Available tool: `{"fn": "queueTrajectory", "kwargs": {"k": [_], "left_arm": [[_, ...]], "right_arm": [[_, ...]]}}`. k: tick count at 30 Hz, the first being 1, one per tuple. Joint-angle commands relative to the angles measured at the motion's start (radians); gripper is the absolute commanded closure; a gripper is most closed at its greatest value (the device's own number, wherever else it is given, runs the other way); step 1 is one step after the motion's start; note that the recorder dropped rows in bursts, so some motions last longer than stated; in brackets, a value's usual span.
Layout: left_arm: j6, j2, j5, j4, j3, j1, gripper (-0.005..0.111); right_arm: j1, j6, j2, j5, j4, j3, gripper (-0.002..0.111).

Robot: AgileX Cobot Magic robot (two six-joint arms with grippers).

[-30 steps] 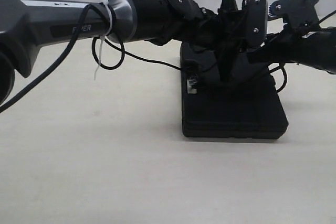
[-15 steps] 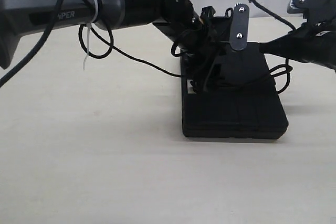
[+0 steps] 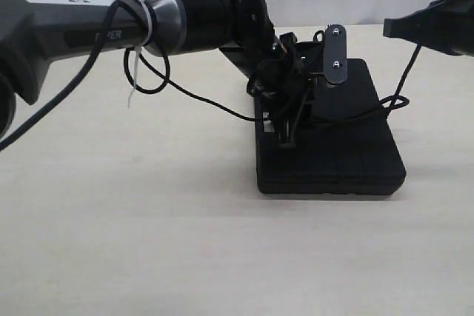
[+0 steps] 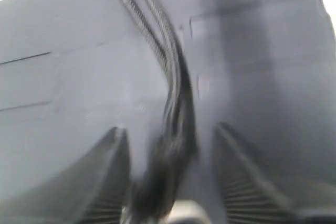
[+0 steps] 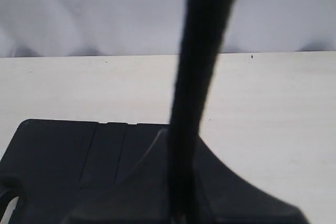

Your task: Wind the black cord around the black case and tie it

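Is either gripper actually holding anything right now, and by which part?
The right gripper is shut on the black cord, on the stretch rising from the black case; the left gripper stands open astride its strands.

Left arm (image 3: 74, 24): wrist pitched downward
Left gripper (image 4: 169, 129): fingers (image 4: 105, 182) spread
Right gripper (image 3: 392, 29): raised (far right), pinched on the black cord (image 3: 222, 106)
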Motion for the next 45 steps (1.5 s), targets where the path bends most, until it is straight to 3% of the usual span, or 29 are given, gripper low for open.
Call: {"fn": "queueTrajectory", "kwargs": {"k": [1, 4, 5, 10, 15, 22, 29, 35, 45], "left_arm": [[0.024, 0.071, -0.144, -0.109, 0.002, -0.011, 0.078], [0.024, 0.084, -0.197, -0.091, 0.002, -0.007, 0.105], [0.024, 0.084, -0.194, -0.083, 0.002, -0.001, 0.107], [-0.117, 0.084, -0.11, 0.109, 0.002, 0.045, 0.107], [-0.141, 0.084, -0.058, 0.119, 0.002, 0.069, 0.107], [-0.141, 0.084, -0.053, 0.095, 0.002, 0.067, 0.107], [-0.059, 0.084, -0.083, 0.003, 0.002, 0.058, 0.107], [-0.156, 0.084, -0.191, 0.001, 0.002, 0.097, 0.107], [-0.133, 0.114, -0.07, -0.005, 0.002, 0.118, 0.107]], "right_arm": [[0.001, -0.014, -0.015, -0.014, -0.011, 0.007, 0.104], [-0.031, -0.031, 0.006, -0.03, -0.011, 0.019, 0.104], [-0.045, -0.031, 0.011, -0.049, -0.011, 0.032, 0.104], [-0.184, -0.014, 0.024, -0.087, 0.005, 0.083, 0.104], [-0.234, -0.005, 0.129, -0.142, 0.005, 0.088, 0.104], [-0.389, 0.047, 0.265, -0.169, 0.005, 0.086, 0.104], [-0.395, 0.059, 0.31, -0.278, 0.001, 0.084, 0.104], [-0.395, 0.179, 0.31, -0.392, -0.077, 0.084, 0.104], [-0.397, 0.211, 0.384, -0.443, -0.113, 0.084, 0.104]]}}
